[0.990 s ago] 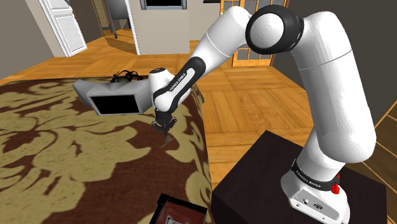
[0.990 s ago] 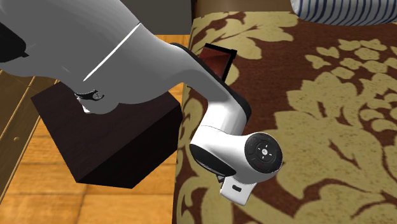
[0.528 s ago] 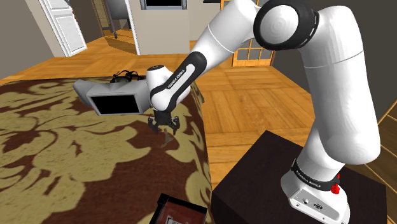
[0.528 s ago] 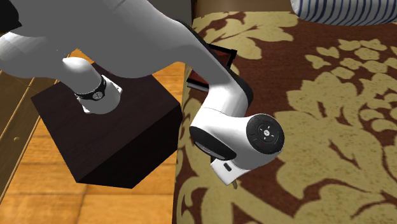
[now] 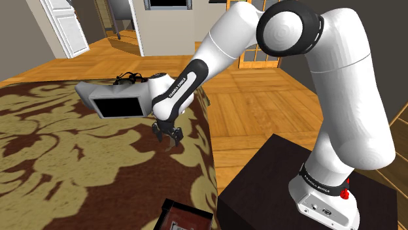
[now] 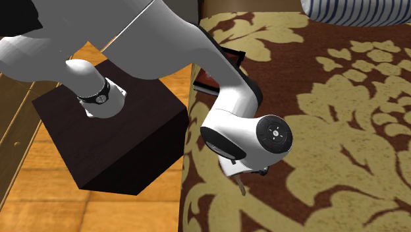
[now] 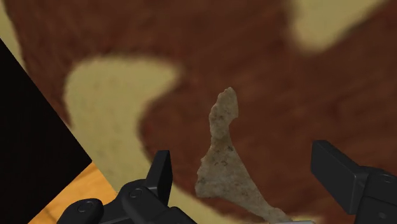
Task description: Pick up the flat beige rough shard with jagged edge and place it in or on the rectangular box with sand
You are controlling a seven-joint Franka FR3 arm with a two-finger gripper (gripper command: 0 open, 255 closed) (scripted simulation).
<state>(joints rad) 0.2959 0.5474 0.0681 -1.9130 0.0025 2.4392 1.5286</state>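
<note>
While low over shard (image 7: 222,168), jaws apart

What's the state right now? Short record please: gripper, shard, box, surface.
gripper: jaws open, one on either side of the shard, not touching it
shard: beige, rough, jagged; lies flat on the cloth, not held
box: black-rimmed with a dark red inside; on the cloth, below the gripper, at the bottom edge of the shoulder view, apart from it
cloth: brown with a beige pattern
task: shard not yet picked up
</note>
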